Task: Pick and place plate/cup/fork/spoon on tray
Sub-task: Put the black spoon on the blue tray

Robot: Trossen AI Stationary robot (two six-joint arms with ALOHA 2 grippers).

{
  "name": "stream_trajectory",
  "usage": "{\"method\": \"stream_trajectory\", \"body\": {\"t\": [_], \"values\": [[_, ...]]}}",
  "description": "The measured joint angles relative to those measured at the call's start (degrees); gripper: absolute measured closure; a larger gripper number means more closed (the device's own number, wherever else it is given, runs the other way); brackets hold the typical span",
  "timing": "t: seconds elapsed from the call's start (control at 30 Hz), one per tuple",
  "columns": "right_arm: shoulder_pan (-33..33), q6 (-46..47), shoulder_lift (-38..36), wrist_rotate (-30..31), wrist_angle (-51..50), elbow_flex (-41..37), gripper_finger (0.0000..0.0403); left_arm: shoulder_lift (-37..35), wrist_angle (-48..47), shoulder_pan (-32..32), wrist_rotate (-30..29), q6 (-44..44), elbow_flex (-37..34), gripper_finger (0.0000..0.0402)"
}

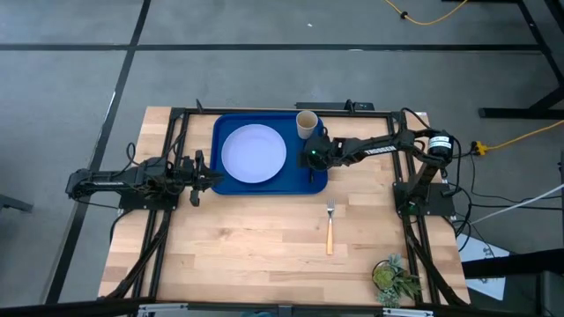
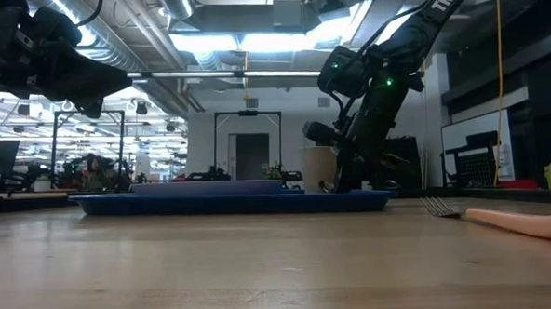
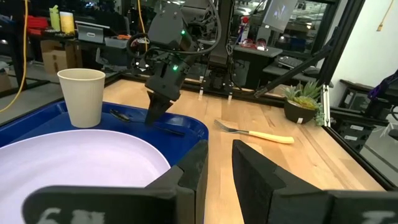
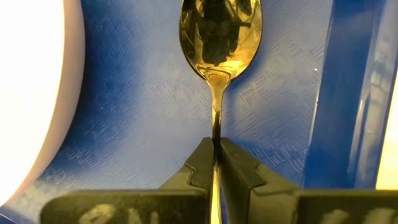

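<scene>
The deep-blue tray lies at the table's far middle. On it rest the pale plate and, upright in its far right corner, the tan cup, which also shows in the left wrist view. My right gripper is down over the tray's right part, between plate and rim, shut on the small shiny spoon. The wooden-handled fork lies flat on the bare table near the tray's right. My left gripper waits open and empty at the tray's left edge. My right gripper pinches the spoon's thin handle between its two fingers, a little behind the bowl. The fingers come from above, pointing steeply down. The spoon lies about level, bowl up, at the tray floor; whether it rests on it I cannot tell.
A small potted plant stands at the table's near right corner. Bare wood lies between the tray and the near edge. The arms' dark frames run along both table sides.
</scene>
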Motion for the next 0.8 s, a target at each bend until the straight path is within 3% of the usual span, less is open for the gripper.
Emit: {"method": "stream_trajectory", "body": {"t": [0.33, 0.8], "values": [[0.2, -6.4, 0.0, 0.5, 0.1, 0.0, 0.0382, 0.0, 0.0, 0.0, 0.0, 0.0, 0.0, 0.0337], [0.2, -0.1, 0.0, -0.8, 0.2, 0.0, 0.0382, 0.0, 0.0, 0.0, 0.0, -0.1, 0.0, 0.0337]]}}
